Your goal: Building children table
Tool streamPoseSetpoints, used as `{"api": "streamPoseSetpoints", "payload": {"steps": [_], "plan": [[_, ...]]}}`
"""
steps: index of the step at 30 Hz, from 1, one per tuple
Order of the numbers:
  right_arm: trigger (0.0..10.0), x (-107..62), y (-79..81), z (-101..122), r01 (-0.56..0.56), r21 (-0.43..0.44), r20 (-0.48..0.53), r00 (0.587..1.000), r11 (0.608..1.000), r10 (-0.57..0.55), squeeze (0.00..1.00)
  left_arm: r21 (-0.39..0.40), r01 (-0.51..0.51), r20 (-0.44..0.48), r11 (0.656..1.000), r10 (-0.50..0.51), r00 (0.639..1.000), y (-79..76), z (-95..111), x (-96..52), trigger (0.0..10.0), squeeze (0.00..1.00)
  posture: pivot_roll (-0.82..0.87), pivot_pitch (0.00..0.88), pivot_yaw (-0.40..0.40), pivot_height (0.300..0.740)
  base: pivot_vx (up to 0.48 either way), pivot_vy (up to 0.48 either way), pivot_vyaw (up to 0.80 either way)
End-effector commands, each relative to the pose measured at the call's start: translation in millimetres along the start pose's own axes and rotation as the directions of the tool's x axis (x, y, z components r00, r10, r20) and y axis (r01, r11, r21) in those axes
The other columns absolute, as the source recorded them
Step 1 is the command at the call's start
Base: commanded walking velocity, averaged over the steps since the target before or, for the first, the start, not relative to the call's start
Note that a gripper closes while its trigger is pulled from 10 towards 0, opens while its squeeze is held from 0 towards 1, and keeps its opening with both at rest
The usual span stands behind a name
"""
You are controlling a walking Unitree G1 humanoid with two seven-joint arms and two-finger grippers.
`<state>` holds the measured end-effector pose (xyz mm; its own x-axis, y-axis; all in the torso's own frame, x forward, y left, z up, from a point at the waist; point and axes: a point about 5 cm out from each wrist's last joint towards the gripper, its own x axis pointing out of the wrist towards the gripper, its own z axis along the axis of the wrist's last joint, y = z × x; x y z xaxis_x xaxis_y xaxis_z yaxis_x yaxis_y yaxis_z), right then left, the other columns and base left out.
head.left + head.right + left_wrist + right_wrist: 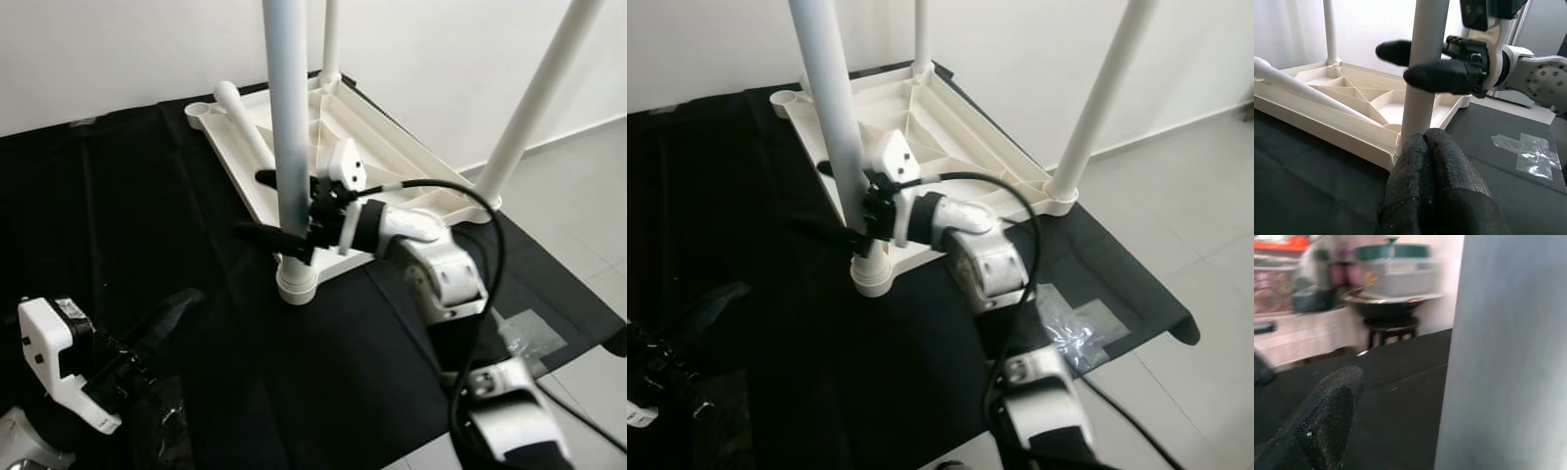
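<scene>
White tabletop (392, 162) lay upside down on black cloth (147, 245), far centre. Three legs stood in corner sockets; near leg (287, 117) upright. Fourth leg (245, 122) lay loose across tabletop, far left. Right gripper (279, 208) straddled near leg just above socket, fingers (1444, 77) open either side. Left gripper (1432, 161) low at near left, fingers pressed together, empty. Tape patch (1073, 328) sat on cloth, right.

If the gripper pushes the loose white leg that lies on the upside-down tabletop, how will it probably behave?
The loose leg is a smooth round tube, so it would probably roll or slide. It rests slanted across the ribbed tabletop, whose ribs and rim may stop it. It looks like hollow plastic, likely light and stiff. The right gripper has its jaws around another, upright leg.
</scene>
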<state>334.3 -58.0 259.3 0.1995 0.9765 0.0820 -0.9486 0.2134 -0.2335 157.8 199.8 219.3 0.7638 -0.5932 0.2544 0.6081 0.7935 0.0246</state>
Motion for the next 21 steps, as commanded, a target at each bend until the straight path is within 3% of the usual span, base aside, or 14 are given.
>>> {"api": "streamPoseSetpoints", "payload": {"steps": [1, 5, 6, 7, 8, 14, 21], "plan": [[10.0, 0.2, -3.1, 2.4, -0.086, -0.003, -0.010, 0.996, 0.996, 0.086, 0.00, 0.008, -0.001, -0.013, 1.000, 0.001, 1.000, -1.9, 0.5, -1.9, 10.0, 0.00, 0.01, 0.197, -0.016, 0.740, 0.000, 0.000, 0.00], [10.0, -4.9, -15.5, 7.7, -0.170, 0.018, -0.032, 0.985, 0.985, 0.171, 0.00, 0.004, -0.005, -0.022, 1.000, 0.005, 1.000, -3.5, 0.7, -4.1, 10.0, 0.00, 0.02, 0.210, -0.017, 0.740, 0.000, 0.000, 0.00], [6.4, -4.8, -19.6, 10.3, -0.196, 0.038, -0.026, 0.980, 0.980, 0.197, 0.00, 0.002, -0.007, -0.026, 1.000, 0.007, 1.000, -4.2, 0.9, -5.0, 10.0, 0.00, 0.02, 0.216, -0.017, 0.740, 0.000, 0.000, 0.00], [6.4, -4.8, -19.6, 10.3, -0.196, 0.038, -0.026, 0.980, 0.980, 0.197, 0.00, 0.002, -0.007, -0.026, 1.000, 0.007, 1.000, -4.2, 0.9, -5.0, 10.0, 0.00, 0.02, 0.216, -0.017, 0.740, 0.000, 0.000, 0.00], [0.0, -4.2, -21.6, 11.9, -0.216, 0.055, -0.017, 0.976, 0.975, 0.217, 0.00, 0.000, -0.008, -0.029, 1.000, 0.008, 1.000, -4.7, 1.1, -6.1, 10.0, 0.00, 0.02, 0.219, -0.016, 0.740, 0.000, 0.000, 0.00], [0.0, -4.7, -23.8, 12.8, -0.290, 0.073, -0.005, 0.957, 0.954, 0.291, 0.00, 0.001, -0.013, -0.033, 1.000, 0.013, 0.999, -4.8, 1.7, -7.2, 10.0, 0.00, 0.03, 0.219, -0.019, 0.740, 0.000, 0.000, 0.00], [0.0, -8.8, -24.3, 10.4, -0.270, 0.079, 0.011, 0.963, 0.960, 0.270, 0.00, -0.001, -0.012, -0.033, 1.000, 0.012, 0.999, -5.0, 0.4, -6.4, 10.0, 0.00, 0.02, 0.214, -0.018, 0.740, 0.000, 0.000, 0.00]]}}
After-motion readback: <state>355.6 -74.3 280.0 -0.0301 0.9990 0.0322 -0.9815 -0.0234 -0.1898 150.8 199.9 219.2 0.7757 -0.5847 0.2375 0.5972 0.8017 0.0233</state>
